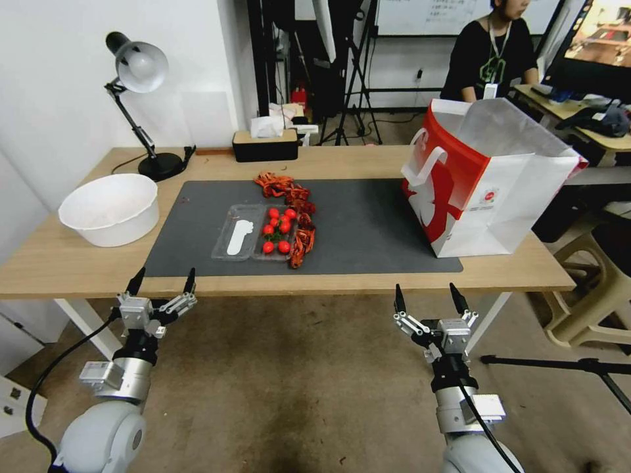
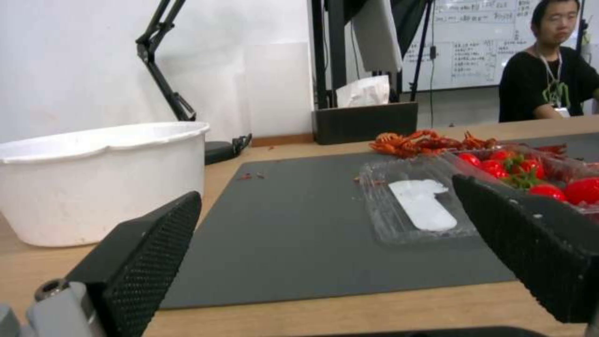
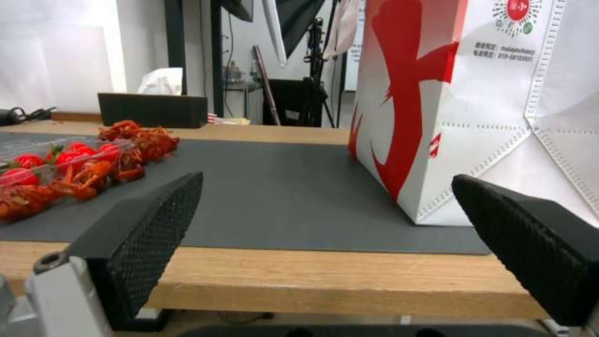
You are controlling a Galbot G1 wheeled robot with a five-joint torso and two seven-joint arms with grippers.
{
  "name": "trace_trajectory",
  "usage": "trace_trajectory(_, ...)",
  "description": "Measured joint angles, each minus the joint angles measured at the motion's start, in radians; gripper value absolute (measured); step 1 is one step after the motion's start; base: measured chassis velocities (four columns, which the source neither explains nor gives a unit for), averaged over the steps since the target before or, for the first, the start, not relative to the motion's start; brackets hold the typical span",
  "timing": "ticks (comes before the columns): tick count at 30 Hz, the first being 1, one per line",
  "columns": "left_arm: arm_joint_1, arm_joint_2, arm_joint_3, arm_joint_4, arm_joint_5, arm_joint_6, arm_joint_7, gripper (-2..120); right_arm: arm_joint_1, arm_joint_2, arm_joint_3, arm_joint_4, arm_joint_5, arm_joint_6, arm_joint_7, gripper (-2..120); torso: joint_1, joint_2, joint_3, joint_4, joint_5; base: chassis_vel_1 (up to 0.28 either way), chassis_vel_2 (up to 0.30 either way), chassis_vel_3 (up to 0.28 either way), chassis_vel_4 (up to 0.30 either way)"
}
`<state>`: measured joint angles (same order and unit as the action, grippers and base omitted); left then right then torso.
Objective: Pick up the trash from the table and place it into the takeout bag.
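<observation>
Both arms hang in front of the near edge of the table (image 1: 79, 272), a little above its top. The left pincer (image 1: 163, 282) is spread wide and holds nothing, level with the left end of the dark grey mat (image 1: 368, 223); the right pincer (image 1: 427, 299) is likewise wide and empty, in front of the mat's right part. The trash lies near the middle of the mat: a clear plastic clamshell tray (image 1: 235, 240) lying open, one half bare save for a white label, the other half holding small red tomatoes (image 1: 277, 230). A string of red crayfish shells (image 1: 289, 194) runs from the far side of the tray down along its right edge, touching it. The takeout bag (image 1: 499, 197), white with a red side panel and a white loop handle, stands upright and open on the right end of the mat, well apart from the tray. A white bowl (image 1: 110, 209) sits on the bare wood to the left of the mat, with a desk lamp (image 1: 141, 72) behind it and a black tissue box (image 1: 265, 144) at the far edge of the table.
</observation>
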<state>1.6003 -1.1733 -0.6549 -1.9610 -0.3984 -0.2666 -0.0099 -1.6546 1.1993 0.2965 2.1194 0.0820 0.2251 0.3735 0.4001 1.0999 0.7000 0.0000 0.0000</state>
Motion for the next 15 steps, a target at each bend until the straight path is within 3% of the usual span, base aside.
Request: trace_trajectory(15,0.003,-0.007,0.006,0.008,0.011,-0.011,0.0,100,0.001,0.0,-0.001,-0.004,-0.002,0.001,0.001,100,0.0,0.0,0.0,0.0,0.0,0.0,0.0,0.0,0.0)
